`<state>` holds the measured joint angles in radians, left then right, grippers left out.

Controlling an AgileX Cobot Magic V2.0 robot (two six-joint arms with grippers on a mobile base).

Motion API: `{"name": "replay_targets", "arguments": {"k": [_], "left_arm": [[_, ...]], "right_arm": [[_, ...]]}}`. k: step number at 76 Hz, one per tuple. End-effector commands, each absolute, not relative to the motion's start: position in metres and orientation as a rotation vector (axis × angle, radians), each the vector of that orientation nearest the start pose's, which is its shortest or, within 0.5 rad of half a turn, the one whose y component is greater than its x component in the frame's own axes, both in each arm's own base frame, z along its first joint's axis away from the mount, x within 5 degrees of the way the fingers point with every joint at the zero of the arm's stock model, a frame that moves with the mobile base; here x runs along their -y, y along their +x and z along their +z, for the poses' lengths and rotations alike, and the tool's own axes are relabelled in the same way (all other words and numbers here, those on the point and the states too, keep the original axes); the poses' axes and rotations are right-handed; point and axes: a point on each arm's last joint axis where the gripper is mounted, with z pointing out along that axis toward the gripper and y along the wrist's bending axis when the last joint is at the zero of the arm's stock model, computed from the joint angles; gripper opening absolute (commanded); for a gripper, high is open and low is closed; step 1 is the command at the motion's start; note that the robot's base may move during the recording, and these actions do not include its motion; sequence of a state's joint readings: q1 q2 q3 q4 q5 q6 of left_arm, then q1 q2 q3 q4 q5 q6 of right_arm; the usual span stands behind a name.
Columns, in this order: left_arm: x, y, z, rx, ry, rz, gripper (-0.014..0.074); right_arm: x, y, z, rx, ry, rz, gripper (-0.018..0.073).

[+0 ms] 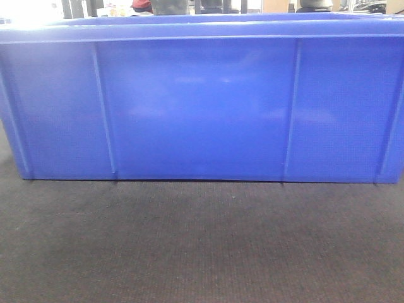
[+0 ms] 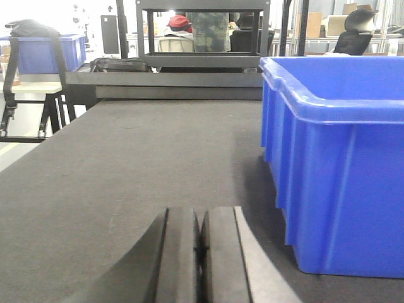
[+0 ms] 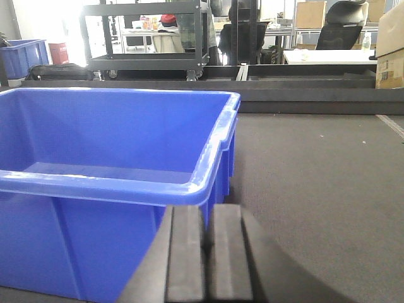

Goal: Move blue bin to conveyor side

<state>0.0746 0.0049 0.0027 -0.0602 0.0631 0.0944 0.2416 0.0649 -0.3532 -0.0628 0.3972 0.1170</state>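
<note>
Plastic made up the whole blue bin (image 1: 202,107), and it looked shiny, hard and smooth, so it would likely be stiff and a bit slippery to hold. The blue bin sat flat on the conveyor (image 1: 202,246), a dark belt with a rough woven top, and it filled just over the top half of the front view. It looked empty inside in the right wrist view, so it was probably light for its big size. The left claw (image 2: 201,252) hung low over the belt, just beside one short end of the blue bin, with its two dark pads pressed together and nothing between them. The right claw (image 3: 207,252) was at the other end, close to the rim, and its pads were pressed together too, holding nothing. The thick top rim (image 3: 113,183) curled outward like a lip, and that seemed the best place to take hold, one claw at each end. The thin ribs on the wide wall looked too flat to grab.
</note>
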Motion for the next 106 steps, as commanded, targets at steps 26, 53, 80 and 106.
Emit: {"name": "replay_targets", "arguments": {"k": [26,53,80,106], "left_arm": [[-0.002,0.056,0.21,-1.519,-0.005,0.048,-0.0017],[-0.002,0.056,0.21,-1.519,-0.005,0.048,-0.0017],[-0.002,0.056,0.21,-1.519,-0.005,0.048,-0.0017],[-0.002,0.056,0.21,-1.519,-0.005,0.048,-0.0017]], "right_arm": [[-0.006,0.035,0.293,-1.552,-0.13,0.203,-0.0088],[-0.006,0.035,0.293,-1.552,-0.13,0.203,-0.0088],[-0.006,0.036,0.291,-1.554,-0.131,0.203,-0.0088],[-0.003,0.054,0.244,-1.571,0.0,0.068,-0.0088]]}}
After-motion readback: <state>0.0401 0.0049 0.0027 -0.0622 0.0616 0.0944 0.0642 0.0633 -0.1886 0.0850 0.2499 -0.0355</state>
